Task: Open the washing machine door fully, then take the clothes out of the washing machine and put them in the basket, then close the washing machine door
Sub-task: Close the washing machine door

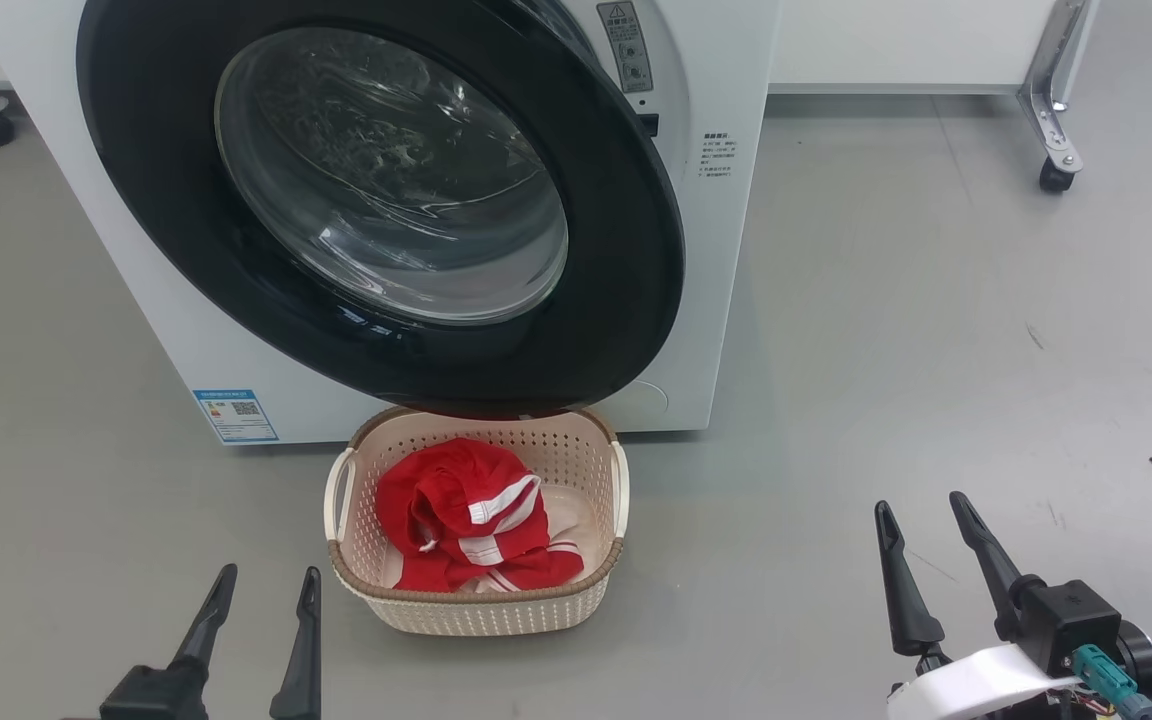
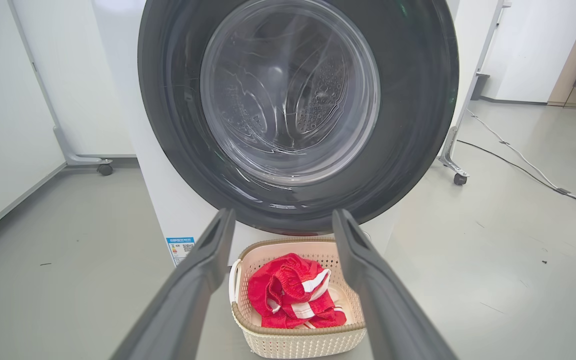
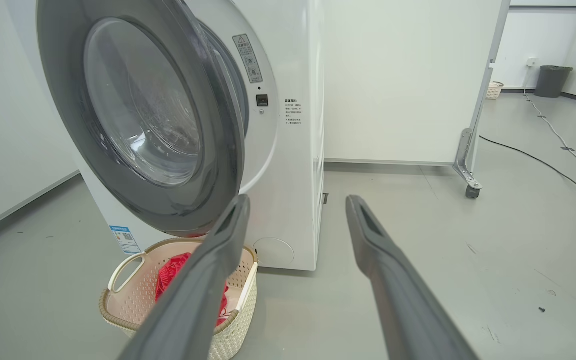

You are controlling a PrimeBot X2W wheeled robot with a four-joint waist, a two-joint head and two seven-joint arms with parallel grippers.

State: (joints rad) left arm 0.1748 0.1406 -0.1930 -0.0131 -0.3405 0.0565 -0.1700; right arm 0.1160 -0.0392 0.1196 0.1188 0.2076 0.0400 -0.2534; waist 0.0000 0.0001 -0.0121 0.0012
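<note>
Clothes (image 1: 456, 510) are in the basket (image 1: 476, 612), washing machine door (image 1: 636, 260) ajar. Its free edge lies ahead-left of the right end effector (image 1: 919, 503), the nearer one. It and the left end effector (image 1: 271, 571) gape empty.

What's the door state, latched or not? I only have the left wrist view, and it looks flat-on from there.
Observer: Not latched. In the right wrist view the washing machine door stands angled off the front of the washing machine, with a gap on the latch side.
Operator: Where's the right claw?
Observer: The head view has the right claw off to the right of the basket, apart from it, open and empty.
Operator: Anything across the latch?
Observer: No. The lock slot on the front panel sits uncovered, just past the door's edge.
</note>
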